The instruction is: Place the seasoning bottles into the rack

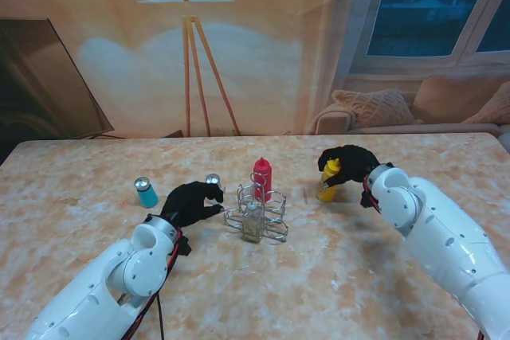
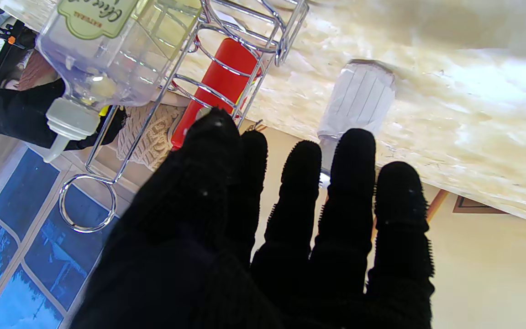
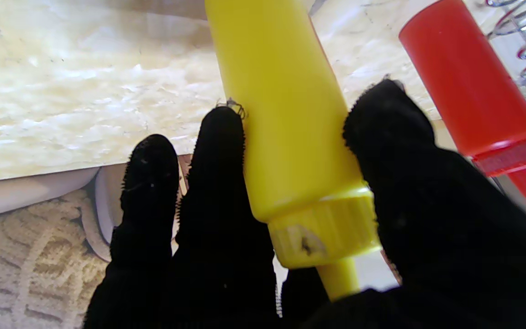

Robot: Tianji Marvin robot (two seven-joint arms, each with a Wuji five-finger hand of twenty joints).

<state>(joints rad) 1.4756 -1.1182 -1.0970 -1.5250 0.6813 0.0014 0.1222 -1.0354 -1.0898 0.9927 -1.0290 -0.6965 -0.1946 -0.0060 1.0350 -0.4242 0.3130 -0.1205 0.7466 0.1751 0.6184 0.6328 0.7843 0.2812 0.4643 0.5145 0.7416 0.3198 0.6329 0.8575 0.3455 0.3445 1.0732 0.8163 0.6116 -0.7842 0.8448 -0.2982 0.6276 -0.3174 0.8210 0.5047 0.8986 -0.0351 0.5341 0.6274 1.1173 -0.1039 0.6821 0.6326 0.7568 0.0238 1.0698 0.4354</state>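
Note:
The wire rack (image 1: 256, 214) stands mid-table and holds a red squeeze bottle (image 1: 262, 176) at its far side and a clear oil bottle (image 1: 253, 221) at its near side. My right hand (image 1: 348, 165) is shut on the yellow squeeze bottle (image 1: 327, 183) right of the rack; thumb and fingers (image 3: 217, 151) clamp its upper body (image 3: 286, 114) near the cap. My left hand (image 1: 191, 203) is open just left of the rack, its fingertips (image 2: 354, 151) in front of a white shaker (image 2: 359, 103) with a silver cap (image 1: 213, 180). The red bottle (image 2: 219, 87) and the clear bottle (image 2: 103, 55) show beside that hand.
A blue shaker (image 1: 146, 193) with a silver cap stands farther left on the marble table (image 1: 335, 276). The rack's wire loops (image 2: 87, 208) lie close to my left thumb. The red bottle (image 3: 468, 91) is close beside the yellow one in the right wrist view.

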